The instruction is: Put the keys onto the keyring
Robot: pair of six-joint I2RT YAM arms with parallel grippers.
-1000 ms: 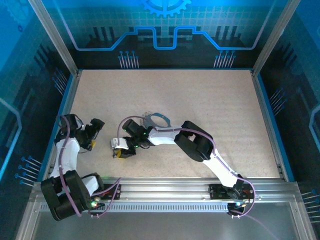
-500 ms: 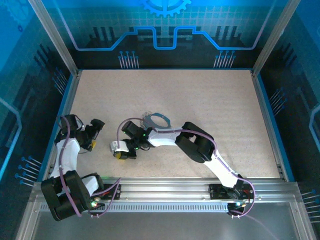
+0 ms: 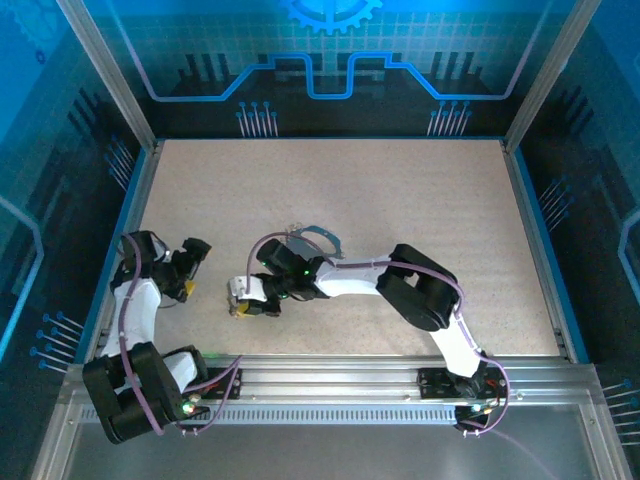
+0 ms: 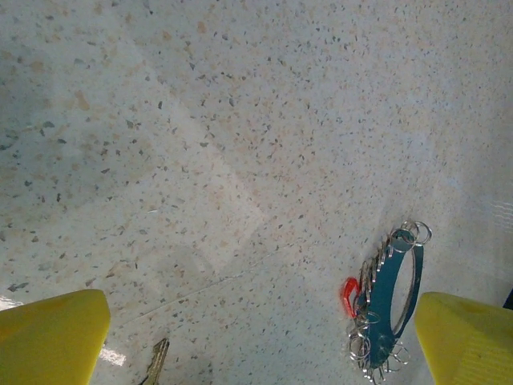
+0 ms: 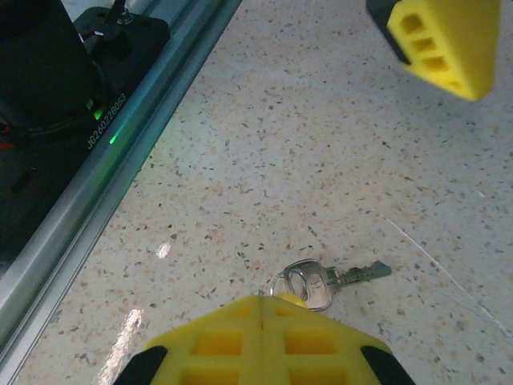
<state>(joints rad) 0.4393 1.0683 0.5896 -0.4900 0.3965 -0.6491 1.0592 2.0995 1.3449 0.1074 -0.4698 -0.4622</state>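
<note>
Where the right gripper (image 5: 262, 311) sits at the bottom edge of its wrist view, its yellow pads (image 5: 216, 341) are pressed together. A small silver key (image 5: 343, 277) is held up off the speckled table (image 5: 321, 144) at their tips, blade pointing right, with a thin ring through its head. Whether the pads nip that head or the ring is hard to tell. An aluminium rail (image 5: 120, 172) runs along the left. In the left wrist view, the left gripper (image 4: 260, 341) is spread wide, one pad in each lower corner. The keyring (image 4: 398, 297), a teal strap loop hung with silver rings, lies at lower right, with a red clip (image 4: 349, 295) against its left side.
</note>
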